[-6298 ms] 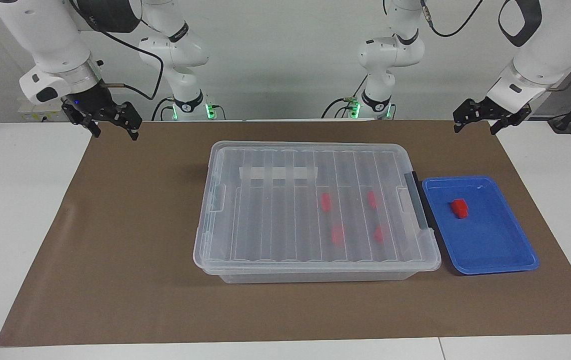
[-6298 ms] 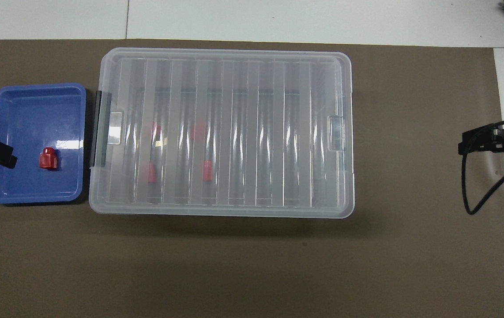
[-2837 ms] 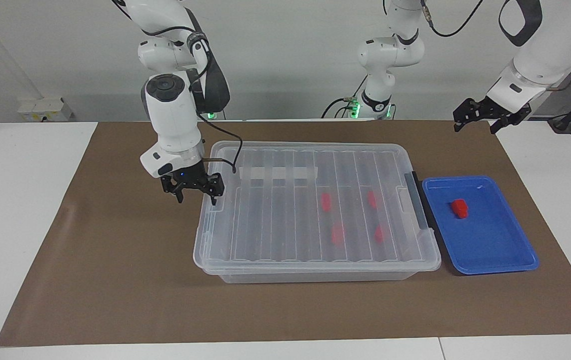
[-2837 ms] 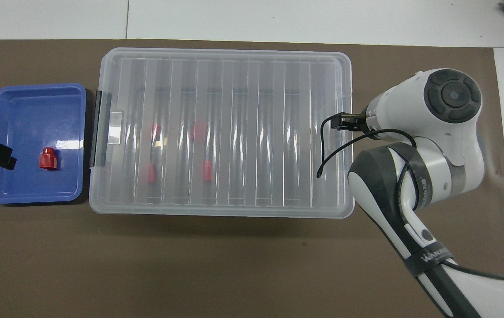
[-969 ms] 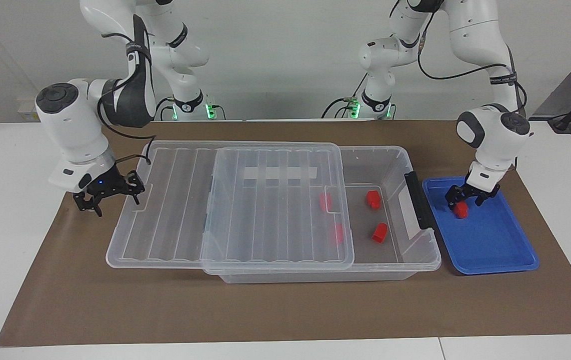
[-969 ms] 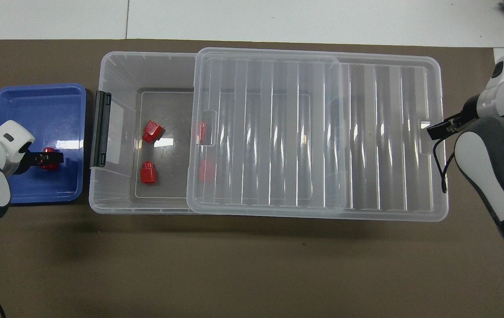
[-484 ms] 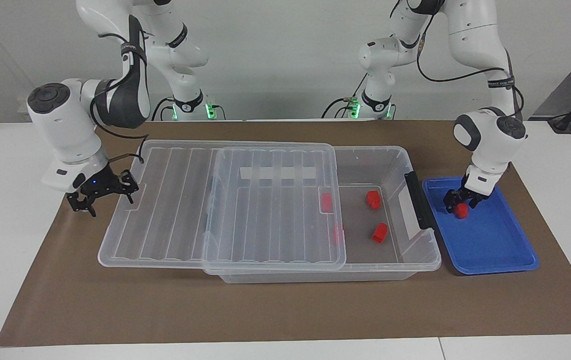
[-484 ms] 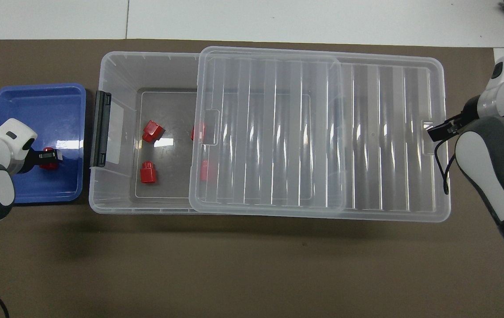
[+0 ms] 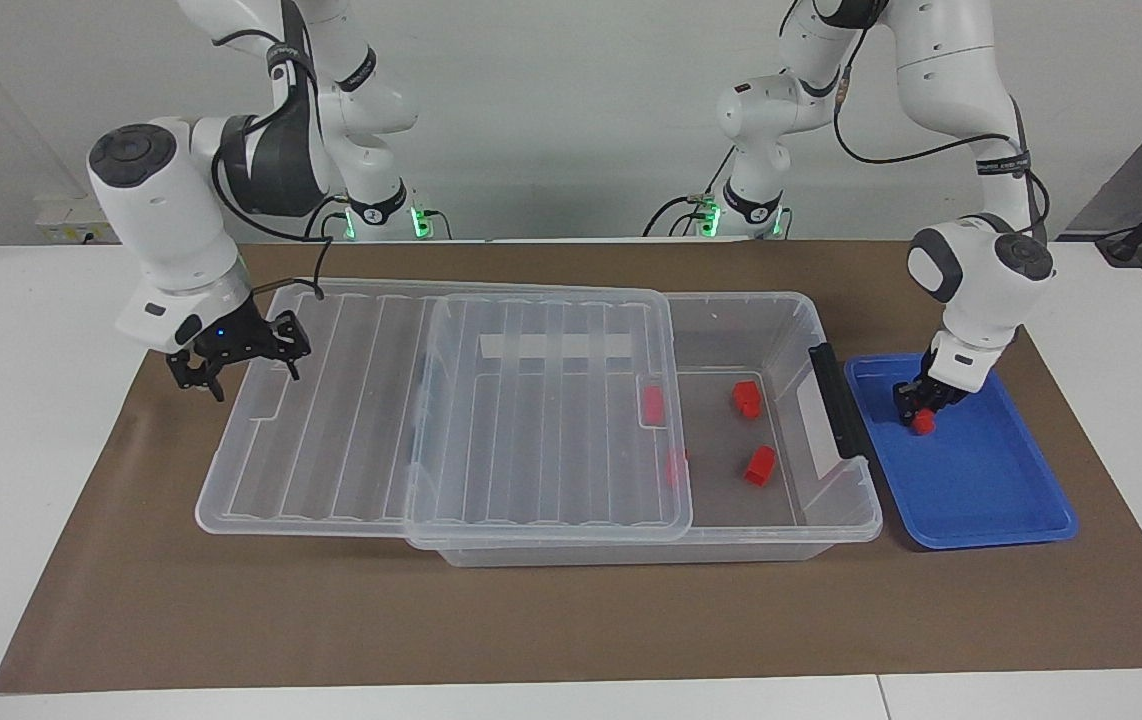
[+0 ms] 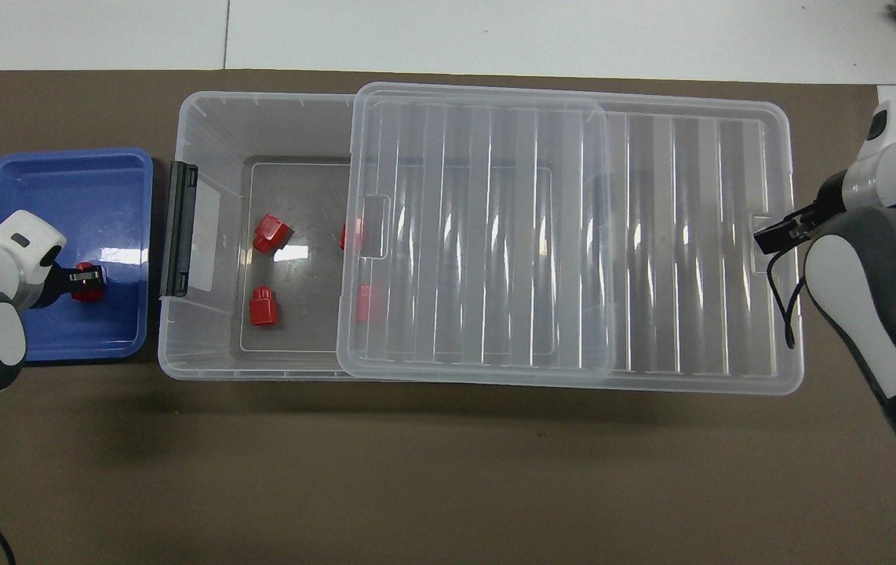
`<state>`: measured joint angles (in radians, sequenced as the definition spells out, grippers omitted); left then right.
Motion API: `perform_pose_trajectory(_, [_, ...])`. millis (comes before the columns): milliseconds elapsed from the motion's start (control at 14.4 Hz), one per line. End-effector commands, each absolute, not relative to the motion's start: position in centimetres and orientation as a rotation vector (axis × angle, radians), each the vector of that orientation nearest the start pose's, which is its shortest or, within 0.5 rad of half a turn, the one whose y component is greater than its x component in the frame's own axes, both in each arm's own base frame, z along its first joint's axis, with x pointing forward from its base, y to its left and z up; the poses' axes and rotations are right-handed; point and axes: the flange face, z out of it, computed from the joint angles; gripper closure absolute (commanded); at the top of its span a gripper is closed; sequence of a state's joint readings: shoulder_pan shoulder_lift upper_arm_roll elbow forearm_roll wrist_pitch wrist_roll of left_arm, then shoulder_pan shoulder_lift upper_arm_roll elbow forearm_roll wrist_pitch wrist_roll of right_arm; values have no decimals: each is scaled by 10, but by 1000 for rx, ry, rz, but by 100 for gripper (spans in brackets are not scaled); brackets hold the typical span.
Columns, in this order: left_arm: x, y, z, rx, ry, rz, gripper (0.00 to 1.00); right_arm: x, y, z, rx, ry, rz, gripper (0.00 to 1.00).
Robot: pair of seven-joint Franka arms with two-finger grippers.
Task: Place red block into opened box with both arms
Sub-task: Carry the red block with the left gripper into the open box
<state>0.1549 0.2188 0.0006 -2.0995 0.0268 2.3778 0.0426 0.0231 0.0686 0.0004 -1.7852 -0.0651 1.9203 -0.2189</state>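
Both arms are working: our left gripper [image 9: 921, 410] is clamping shut on the small red plastic block [image 9: 921, 423] in the blue tray [image 9: 991, 500]. Our right gripper [image 9: 241, 362] is hanging with jaws apart, empty, over the slid-back ribbed clear lid [image 9: 351, 440]; next we are judging a lift toward the large clear plastic box [image 9: 781, 320].

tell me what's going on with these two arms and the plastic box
The left gripper is down in the blue tray, shut on the red block there. The lid of the box is slid partway off toward the right arm's end, so part of the box is open, with four red blocks already inside. The right gripper, open, is over the lid's outer end. The held block is not in the box yet.
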Motion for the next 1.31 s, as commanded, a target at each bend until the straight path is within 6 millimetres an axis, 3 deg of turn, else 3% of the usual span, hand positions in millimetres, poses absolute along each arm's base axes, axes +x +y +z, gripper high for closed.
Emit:
perform_pose_trajectory(0, [605,69,408,-3108,-190,54,100,571,19,540,-3192,-158,-108,2])
perform_pose_trajectory(277, [604,13,507,-3091,-223,187,100,555,25,565,-3174,92,-122,2])
perform_pose_trajectory(415, [598,-19,554,-3080,-288,234,100,547,14,576,-3144,187,-125,2])
perform_pose_trajectory(623, [580,-104,581,-3052,-538,179,100,541,-8,588,-3139,234,-136,1])
perform_pose_trajectory(761, [576,-157,578,-3035,-758,83,100,544,-11,602,-3136,252,-153,1])
perform_pose_trajectory(900, [569,-189,567,-3057,-786,9,100,550,-17,612,-3138,274,-144,1])
perform_pose_trajectory(1246, [564,-211,492,-3102,-724,-79,100,551,-28,623,-3140,295,-115,1])
